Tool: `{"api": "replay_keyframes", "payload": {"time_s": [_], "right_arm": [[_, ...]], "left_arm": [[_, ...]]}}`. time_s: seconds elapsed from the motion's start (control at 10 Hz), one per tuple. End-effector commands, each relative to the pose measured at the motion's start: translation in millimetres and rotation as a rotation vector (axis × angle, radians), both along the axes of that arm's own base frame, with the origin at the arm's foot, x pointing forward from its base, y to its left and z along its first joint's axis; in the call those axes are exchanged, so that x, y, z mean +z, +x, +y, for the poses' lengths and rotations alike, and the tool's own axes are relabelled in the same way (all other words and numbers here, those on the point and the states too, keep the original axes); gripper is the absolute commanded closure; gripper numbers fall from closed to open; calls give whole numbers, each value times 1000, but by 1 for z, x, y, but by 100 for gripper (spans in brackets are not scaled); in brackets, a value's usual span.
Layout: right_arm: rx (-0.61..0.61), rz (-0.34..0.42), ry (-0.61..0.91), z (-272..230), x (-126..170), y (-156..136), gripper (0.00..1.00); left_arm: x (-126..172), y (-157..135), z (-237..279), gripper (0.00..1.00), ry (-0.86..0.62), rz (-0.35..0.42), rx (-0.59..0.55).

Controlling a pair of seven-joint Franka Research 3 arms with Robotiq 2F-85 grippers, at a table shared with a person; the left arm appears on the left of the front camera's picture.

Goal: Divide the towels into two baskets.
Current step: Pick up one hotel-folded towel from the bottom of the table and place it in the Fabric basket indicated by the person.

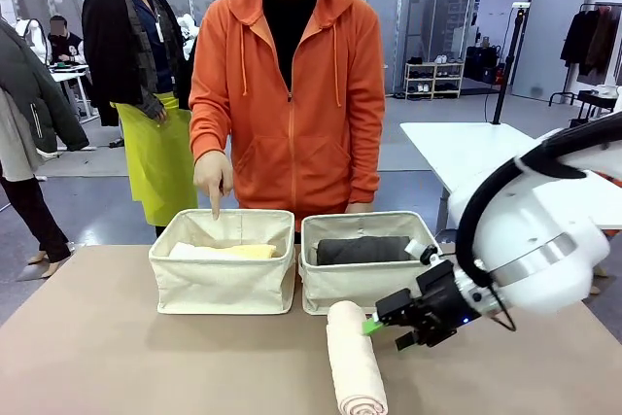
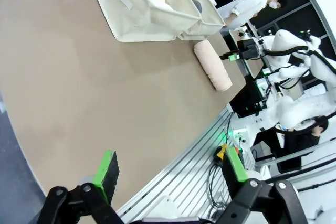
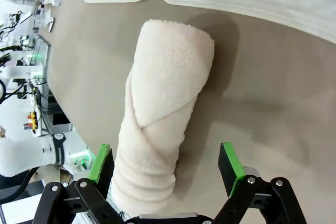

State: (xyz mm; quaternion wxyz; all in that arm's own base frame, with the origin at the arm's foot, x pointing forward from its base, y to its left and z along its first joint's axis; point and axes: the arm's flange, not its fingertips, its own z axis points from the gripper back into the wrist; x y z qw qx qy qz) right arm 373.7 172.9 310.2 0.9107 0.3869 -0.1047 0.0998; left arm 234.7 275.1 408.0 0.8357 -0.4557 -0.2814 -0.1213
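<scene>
Three towels binned already — pale yellow towel (image 1: 241, 252) and white towel (image 1: 187, 251) in left basket (image 1: 223, 284), dark grey towel (image 1: 363, 250) in right basket (image 1: 342, 285) — leaving pink-beige towel (image 1: 355, 368) on table (image 1: 146, 366) at 6 o'clock of that bin, straddled ungripped by wide-open right gripper (image 1: 385, 335), with left gripper (image 2: 170, 169) likewise wide, empty.

right arm (image 1: 544, 240): glossy white rounded shell, black cable looping over top, silver ring at wrist. right gripper (image 1: 387, 329): black, green pads. left gripper (image 2: 170, 169): black linkage, green pads, round screws. person (image 1: 289, 94): orange zip hoodie, black undershirt.
</scene>
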Motion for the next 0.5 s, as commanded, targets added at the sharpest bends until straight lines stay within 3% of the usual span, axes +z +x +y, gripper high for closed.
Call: {"api": "replay_keyframes", "payload": {"time_s": [0.0, 0.4], "right_arm": [[-50, -18, -23, 0, -18, -71, 0], [-43, -15, -36, 24, -28, -73, 0]], "left_arm": [[3, -2, 1, 0, 1, -9, 3], [3, -2, 1, 0, 1, -9, 3]]}}
